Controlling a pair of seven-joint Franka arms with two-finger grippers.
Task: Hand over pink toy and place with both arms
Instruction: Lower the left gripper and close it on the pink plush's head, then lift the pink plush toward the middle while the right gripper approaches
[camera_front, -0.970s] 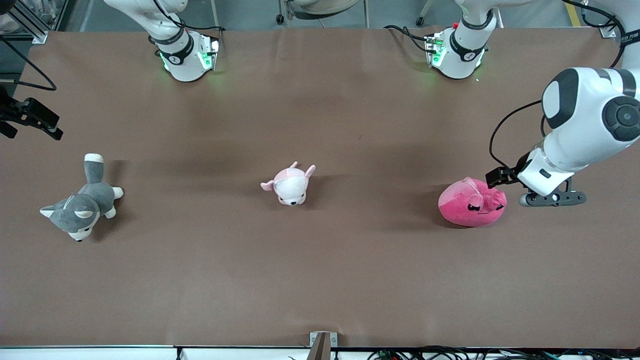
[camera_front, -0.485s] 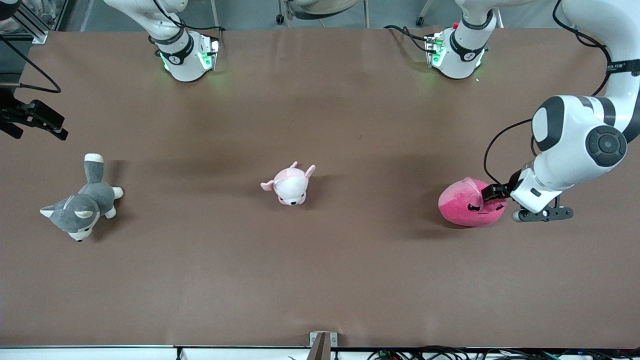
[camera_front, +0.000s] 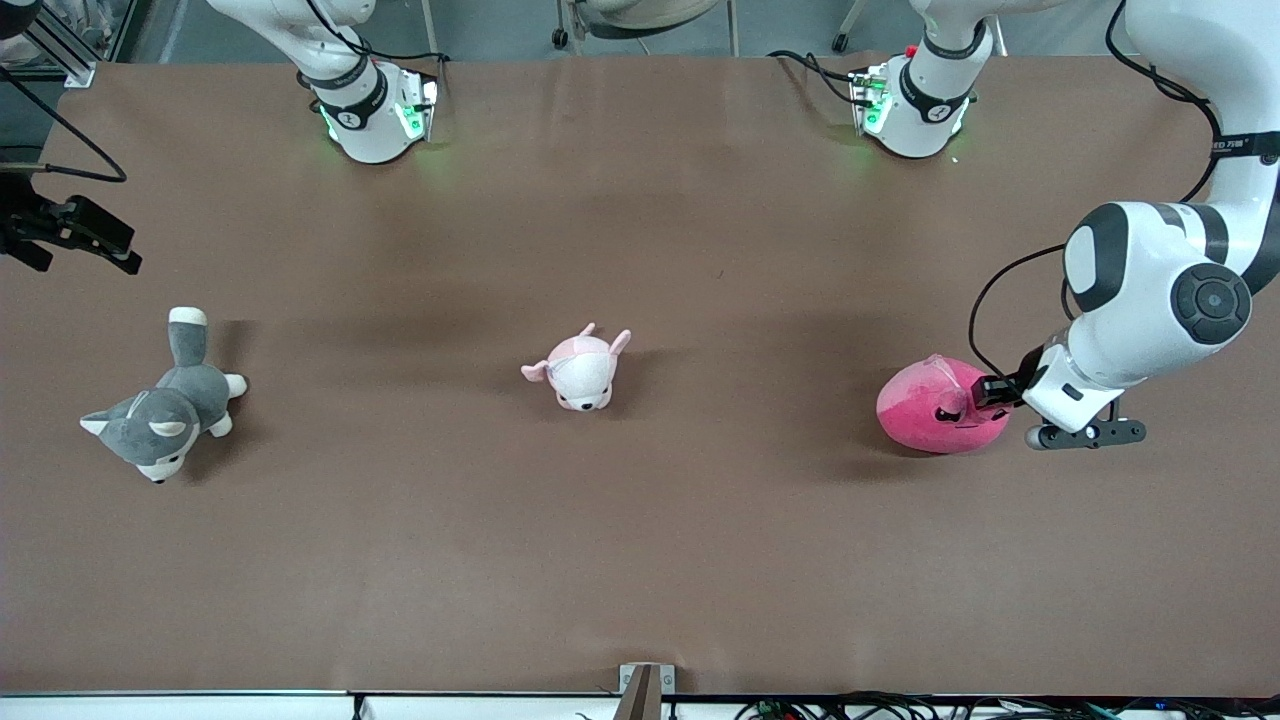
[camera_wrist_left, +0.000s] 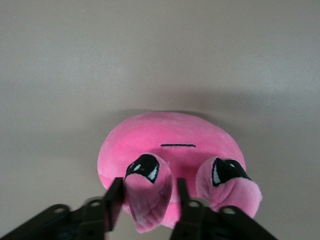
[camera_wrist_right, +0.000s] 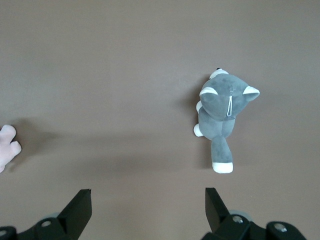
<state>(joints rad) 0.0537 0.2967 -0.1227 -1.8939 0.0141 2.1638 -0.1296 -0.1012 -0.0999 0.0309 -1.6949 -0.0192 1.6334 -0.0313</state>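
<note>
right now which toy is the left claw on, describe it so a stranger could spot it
Go to the left arm's end of the brown table, where the left claw pinches an ear of the pink toy. It is the round hot-pink blob with dark angry eyes, bigger and deeper pink than the pale plush animal.

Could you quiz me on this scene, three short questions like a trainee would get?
1. True or false: the left gripper has its fingers on either side of one ear of the pink toy.
2. Which toy lies under the right gripper: A the pink toy, B the grey dog, C the pale pink plush?
3. Fill in: the right gripper's fingers are ___.

Key: 1 true; 2 B; 3 open.
</note>
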